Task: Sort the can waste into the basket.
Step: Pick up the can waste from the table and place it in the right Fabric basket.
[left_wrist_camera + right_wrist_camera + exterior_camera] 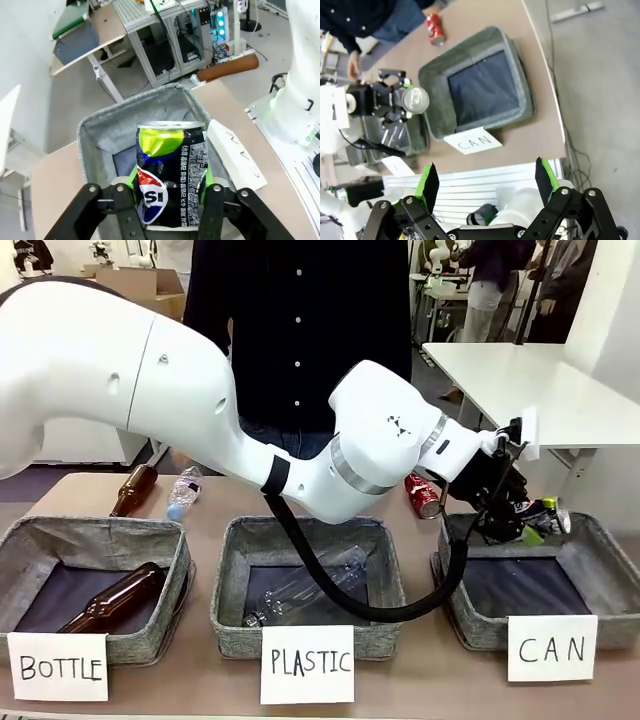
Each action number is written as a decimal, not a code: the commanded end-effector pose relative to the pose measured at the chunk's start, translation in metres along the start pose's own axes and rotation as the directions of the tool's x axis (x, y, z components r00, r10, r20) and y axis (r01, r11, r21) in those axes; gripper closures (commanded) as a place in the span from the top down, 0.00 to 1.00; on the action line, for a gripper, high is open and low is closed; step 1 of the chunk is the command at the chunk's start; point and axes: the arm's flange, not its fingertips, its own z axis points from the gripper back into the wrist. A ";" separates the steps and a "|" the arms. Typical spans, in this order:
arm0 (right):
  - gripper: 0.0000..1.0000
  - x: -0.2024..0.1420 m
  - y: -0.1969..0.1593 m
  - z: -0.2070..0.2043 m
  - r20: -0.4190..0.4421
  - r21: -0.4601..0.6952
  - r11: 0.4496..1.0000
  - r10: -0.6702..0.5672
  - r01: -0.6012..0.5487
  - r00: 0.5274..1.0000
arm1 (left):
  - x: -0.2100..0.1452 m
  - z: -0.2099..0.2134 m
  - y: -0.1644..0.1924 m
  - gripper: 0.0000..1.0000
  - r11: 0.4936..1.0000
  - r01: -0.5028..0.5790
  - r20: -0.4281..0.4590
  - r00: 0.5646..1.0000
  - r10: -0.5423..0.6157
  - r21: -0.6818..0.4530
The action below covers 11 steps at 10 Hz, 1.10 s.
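Bright, even overhead room light, shadows soft. Front view sharp, white left arm (120, 380) nearly blown out. Wrist views fisheye, straight edges bow near the borders. Mild glare on can (415, 99) end; basket (524, 75) floor reads dark.

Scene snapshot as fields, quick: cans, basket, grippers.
black can: tipped over between the pads of the left gripper, over the CAN basket
red can: on its side on the table, beyond the CAN basket
right gripper: open, holding nothing
left to do: both cans not yet in the basket
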 end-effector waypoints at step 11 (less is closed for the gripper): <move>1.00 0.039 0.084 -0.022 -0.007 0.204 0.968 0.150 -0.146 0.989 | 0.056 0.187 -0.121 1.00 0.899 -0.420 -0.092 0.897 0.432 0.124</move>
